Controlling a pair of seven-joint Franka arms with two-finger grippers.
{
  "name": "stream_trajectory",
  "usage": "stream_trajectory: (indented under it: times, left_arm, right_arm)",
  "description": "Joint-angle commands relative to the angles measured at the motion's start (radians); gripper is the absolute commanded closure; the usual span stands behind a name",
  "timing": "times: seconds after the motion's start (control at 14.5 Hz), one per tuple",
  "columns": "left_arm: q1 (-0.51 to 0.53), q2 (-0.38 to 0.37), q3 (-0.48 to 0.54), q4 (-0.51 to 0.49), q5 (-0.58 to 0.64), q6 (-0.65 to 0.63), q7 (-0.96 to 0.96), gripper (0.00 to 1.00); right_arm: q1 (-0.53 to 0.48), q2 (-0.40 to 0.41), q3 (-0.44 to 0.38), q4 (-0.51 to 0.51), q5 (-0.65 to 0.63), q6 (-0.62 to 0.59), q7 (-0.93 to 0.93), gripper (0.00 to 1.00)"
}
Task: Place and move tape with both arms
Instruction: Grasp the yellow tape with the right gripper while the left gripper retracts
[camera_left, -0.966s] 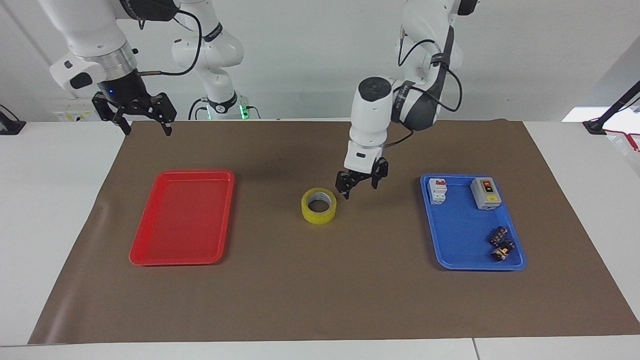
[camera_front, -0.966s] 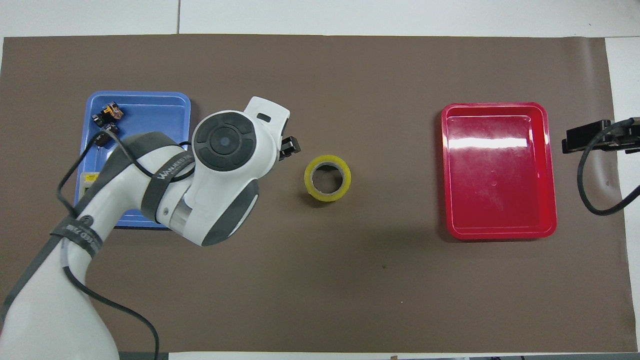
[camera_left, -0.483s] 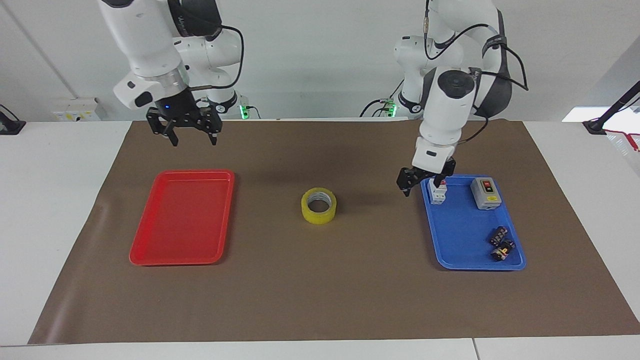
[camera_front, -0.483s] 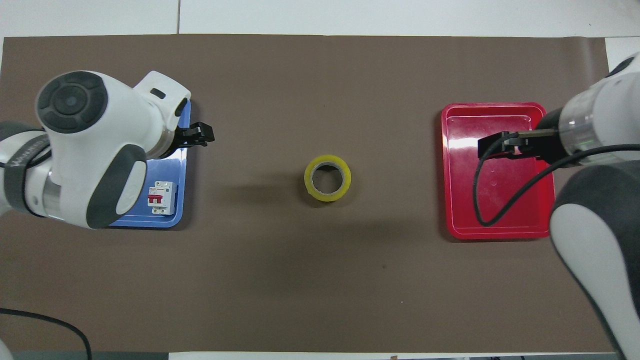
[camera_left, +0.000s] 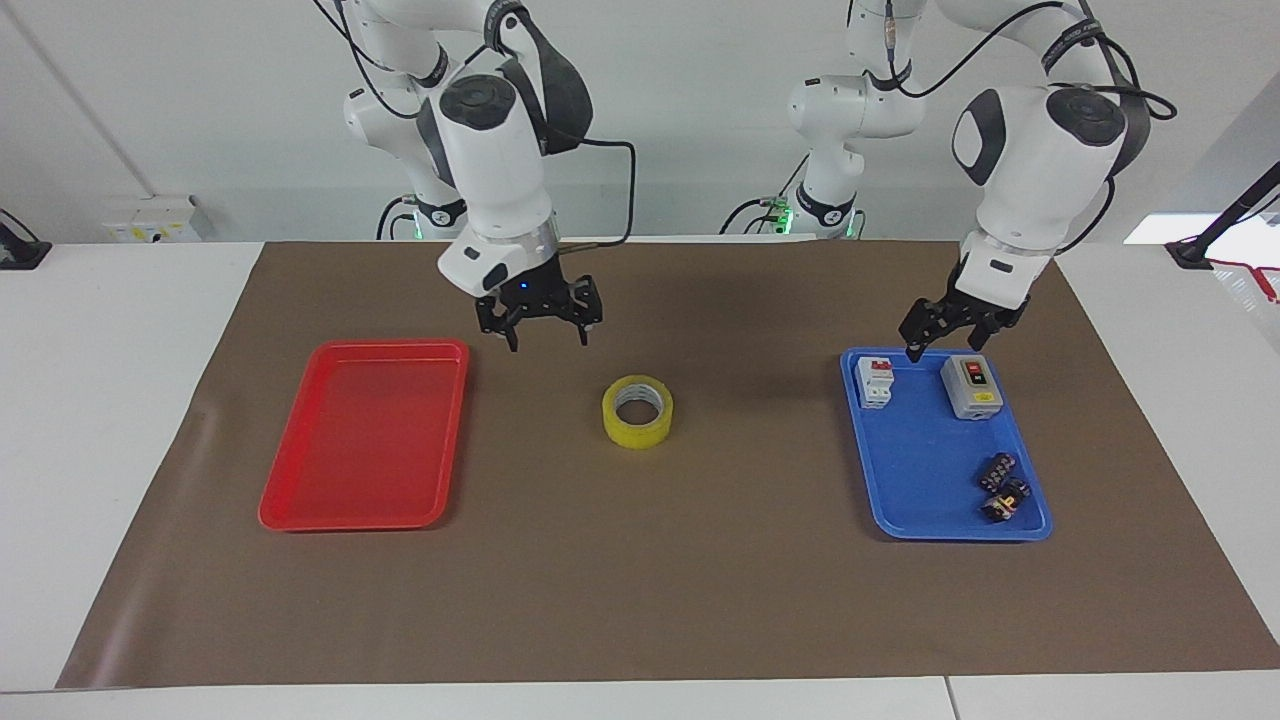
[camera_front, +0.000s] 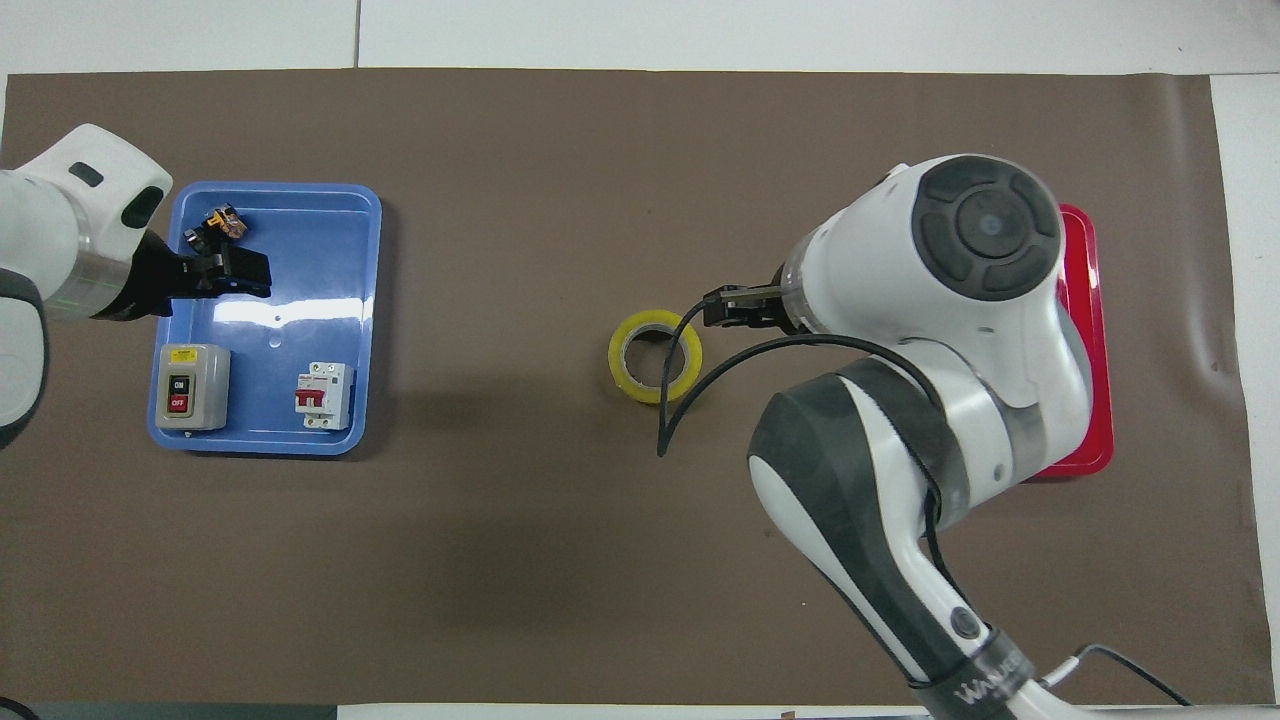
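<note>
I see the tape (camera_left: 637, 411) lying flat on the brown mat (camera_left: 640, 600), between the red tray (camera_left: 365, 435) and blue tray (camera_left: 925, 500). My right gripper (camera_left: 540, 325) hangs open over the mat near it; my left gripper (camera_left: 950, 330) hangs open over the blue tray's edge.

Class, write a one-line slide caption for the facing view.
Yellow translucent tape roll lies flat on brown mat between red and blue trays; open right gripper hovers near it, open left gripper over blue tray.
</note>
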Motion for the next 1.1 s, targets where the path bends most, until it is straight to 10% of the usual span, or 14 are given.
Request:
stream_trajectory:
  times: [0.0,1.03]
  left_arm:
    - [0.058,-0.007,-0.004,0.073,-0.060,-0.102,0.067,0.00]
    - [0.116,-0.029,-0.006,0.181,-0.071,-0.323,0.153,0.00]
  right_arm:
    - [0.009,0.013,-0.006,-0.042,0.005,0.076,0.013,0.00]
    - [0.093,0.212,-0.006,-0.121,-0.069,0.271,-0.119,0.00]
